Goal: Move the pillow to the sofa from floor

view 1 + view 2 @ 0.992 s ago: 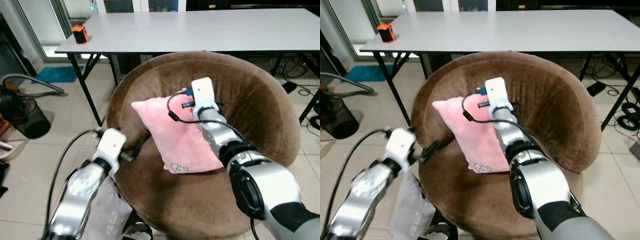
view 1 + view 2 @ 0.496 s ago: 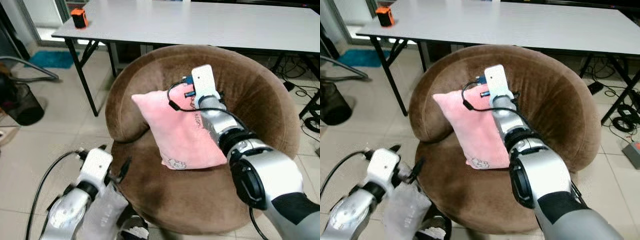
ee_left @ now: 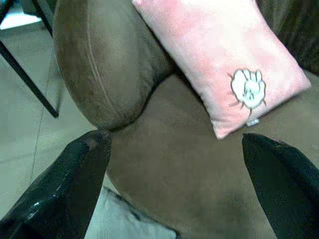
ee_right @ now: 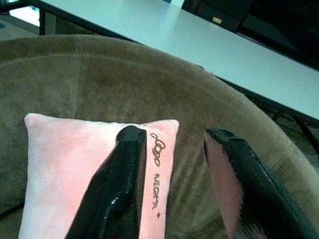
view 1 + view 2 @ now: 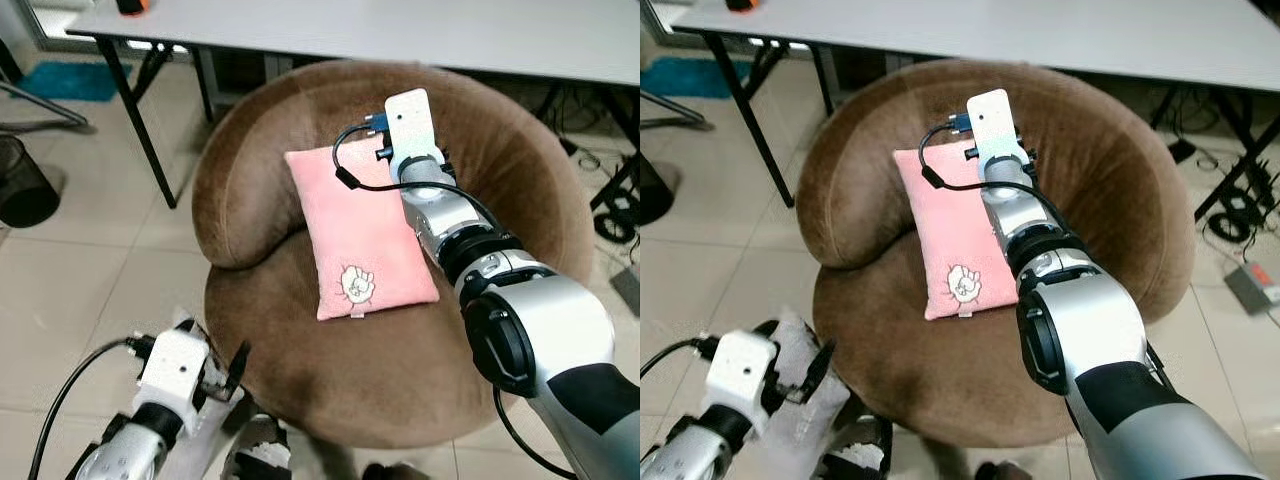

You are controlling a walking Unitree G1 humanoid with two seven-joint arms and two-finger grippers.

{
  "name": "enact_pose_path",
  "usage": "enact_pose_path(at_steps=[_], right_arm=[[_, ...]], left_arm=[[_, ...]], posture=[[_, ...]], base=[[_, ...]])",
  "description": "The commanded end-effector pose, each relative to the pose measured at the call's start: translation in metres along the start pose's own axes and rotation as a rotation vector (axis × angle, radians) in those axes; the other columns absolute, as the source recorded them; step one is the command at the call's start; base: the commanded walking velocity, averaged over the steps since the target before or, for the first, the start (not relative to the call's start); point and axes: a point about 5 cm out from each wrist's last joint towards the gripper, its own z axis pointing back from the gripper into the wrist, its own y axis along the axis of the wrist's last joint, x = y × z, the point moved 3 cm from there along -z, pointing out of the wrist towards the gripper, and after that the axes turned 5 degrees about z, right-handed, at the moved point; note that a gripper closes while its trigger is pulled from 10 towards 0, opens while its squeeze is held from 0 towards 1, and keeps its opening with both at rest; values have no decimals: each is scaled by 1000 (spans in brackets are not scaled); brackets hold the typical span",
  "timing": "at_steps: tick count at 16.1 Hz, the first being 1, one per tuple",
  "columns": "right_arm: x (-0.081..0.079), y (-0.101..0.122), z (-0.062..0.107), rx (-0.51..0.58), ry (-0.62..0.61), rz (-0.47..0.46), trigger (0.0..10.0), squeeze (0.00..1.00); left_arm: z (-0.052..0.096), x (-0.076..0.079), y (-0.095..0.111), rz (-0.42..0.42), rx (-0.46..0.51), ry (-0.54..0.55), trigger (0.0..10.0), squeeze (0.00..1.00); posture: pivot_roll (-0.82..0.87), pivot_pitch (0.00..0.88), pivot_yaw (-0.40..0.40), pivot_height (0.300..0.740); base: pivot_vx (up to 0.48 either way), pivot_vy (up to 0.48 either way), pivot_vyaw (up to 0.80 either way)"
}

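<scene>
While pillow lies on sofa, table behind

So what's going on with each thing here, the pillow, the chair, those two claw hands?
Pink pillow: lying on the seat, leaning against the backrest, picture side up.
Brown round sofa: upright, holding the pillow.
Right gripper: open, over the pillow's top corner.
Left gripper: open, low beside the sofa's front, holding nothing.

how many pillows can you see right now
2: a pink pillow lying on the seat of the brown round sofa, its top edge leaning against the backrest, beside the right gripper, and a grey one on the floor by the left gripper. The robot's arms may hide others on the floor.
</scene>
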Motion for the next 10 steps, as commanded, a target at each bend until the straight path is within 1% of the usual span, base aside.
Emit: enact_pose_path(at_steps=[1,3,4,5,6,7,8,9,10], right_arm=[[7,12,-3,21,-13,-21,10000,0],[12,20,-4,48,-9,-51,10000,0],[16,23,-5,60,-10,-50,10000,0],[26,29,-7,85,-13,-57,10000,0],[36,29,-8,105,-17,-27,10000,0],[48,22,-8,103,-20,17,10000,0],[64,7,-7,73,-42,20,10000,0],[71,0,-6,62,-50,9,10000,0],[94,-26,1,48,-79,-3,10000,0]], left_arm=[[-1,1,3,-5,1,-3,10000,0],[-16,0,5,6,14,-11,10000,0],[-21,1,6,6,22,-17,10000,0],[-34,1,11,8,44,-26,10000,0],[-45,1,14,10,60,-33,10000,0],[-59,1,17,23,73,-41,10000,0],[-71,4,18,81,85,-74,10000,0],[-76,5,17,102,83,-83,10000,0],[-93,5,13,107,66,-89,10000,0]], posture=[[480,231,-51,740],[433,182,-42,740],[424,170,-41,740],[396,138,-36,740],[372,109,-32,740],[323,67,-30,740],[299,52,-29,740],[288,45,-28,740],[216,0,-15,740]], base=[[0,0,0],[0,0,0],[0,0,0],[0,0,0],[0,0,0],[0,0,0],[0,0,0],[0,0,0],[0,0,0]])
